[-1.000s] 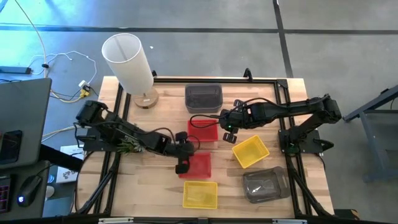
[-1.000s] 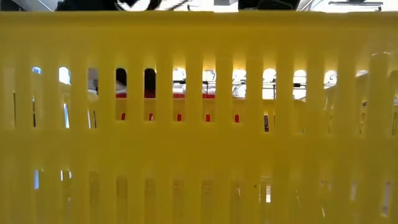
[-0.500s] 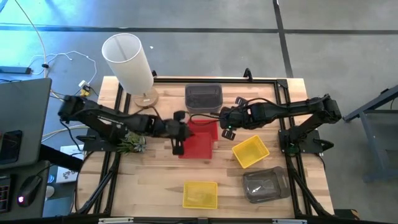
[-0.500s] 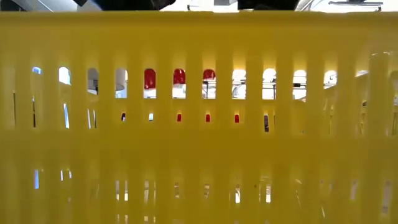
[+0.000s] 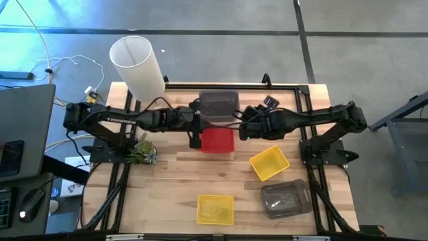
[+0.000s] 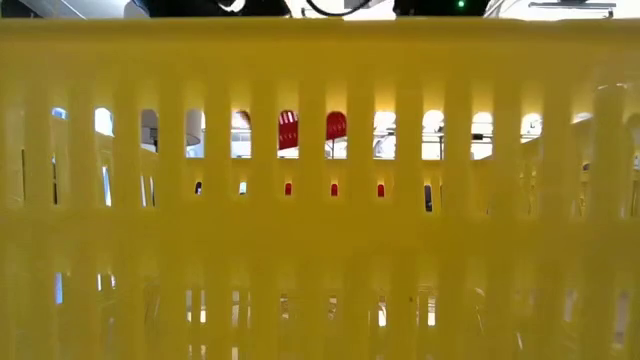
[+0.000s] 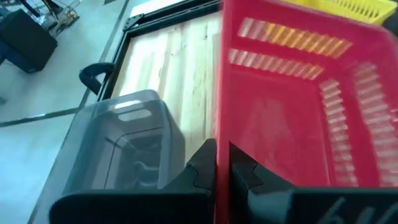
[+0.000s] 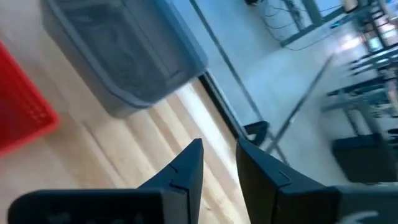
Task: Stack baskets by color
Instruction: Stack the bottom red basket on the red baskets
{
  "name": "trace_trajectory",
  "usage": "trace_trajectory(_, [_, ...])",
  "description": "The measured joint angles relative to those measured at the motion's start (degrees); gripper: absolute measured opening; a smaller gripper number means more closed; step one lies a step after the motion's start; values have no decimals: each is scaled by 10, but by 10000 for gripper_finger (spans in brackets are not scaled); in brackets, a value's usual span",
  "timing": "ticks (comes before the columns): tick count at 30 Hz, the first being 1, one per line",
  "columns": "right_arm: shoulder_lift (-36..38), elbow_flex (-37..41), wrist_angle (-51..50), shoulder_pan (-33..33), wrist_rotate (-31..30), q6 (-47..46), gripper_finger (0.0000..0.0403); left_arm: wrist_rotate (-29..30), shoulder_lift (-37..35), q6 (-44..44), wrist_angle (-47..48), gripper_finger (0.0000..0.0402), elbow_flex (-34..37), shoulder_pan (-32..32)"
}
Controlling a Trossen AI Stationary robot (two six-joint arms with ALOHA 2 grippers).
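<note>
A yellow basket (image 5: 215,209) lies nearest, at the lower middle of the high view on the wooden tabletop (image 5: 167,181), and its perforated wall (image 6: 320,200) fills the whole low view. To its right, at the lower right, a translucent dark grey basket (image 5: 285,199) rests on the wood. Above that, right of centre, a second yellow basket (image 5: 269,163) sits turned at an angle, apart from the others.

At the middle of the frame a red basket (image 5: 217,140) is held by the left gripper (image 5: 194,132), whose jaws are clamped together on the basket's left wall; the left wrist view shows the red wall (image 7: 219,112) pinched between the two dark fingers. The left arm reaches in from the left edge.

Just right of the red basket, the right gripper (image 5: 242,126) hovers with its jaws slightly apart and nothing between them, as the right wrist view shows.

Farther up, at the upper middle, another dark grey basket (image 5: 219,105) sits just above the red one, between the two grippers. At the upper left stands a tall white cylinder (image 5: 137,63) on a wooden base.
</note>
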State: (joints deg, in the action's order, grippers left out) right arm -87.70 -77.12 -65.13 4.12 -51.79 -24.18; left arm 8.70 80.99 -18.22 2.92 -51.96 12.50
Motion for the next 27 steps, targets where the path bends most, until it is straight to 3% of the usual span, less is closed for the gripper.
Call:
trace_trajectory(14, [0,0,-153,-1,-32,-144,78,-40,0,0,-3,0,-1,40])
trace_trajectory(27, [0,0,-163,-1,-2,-160,78,-69,0,9,53,0,-73,40])
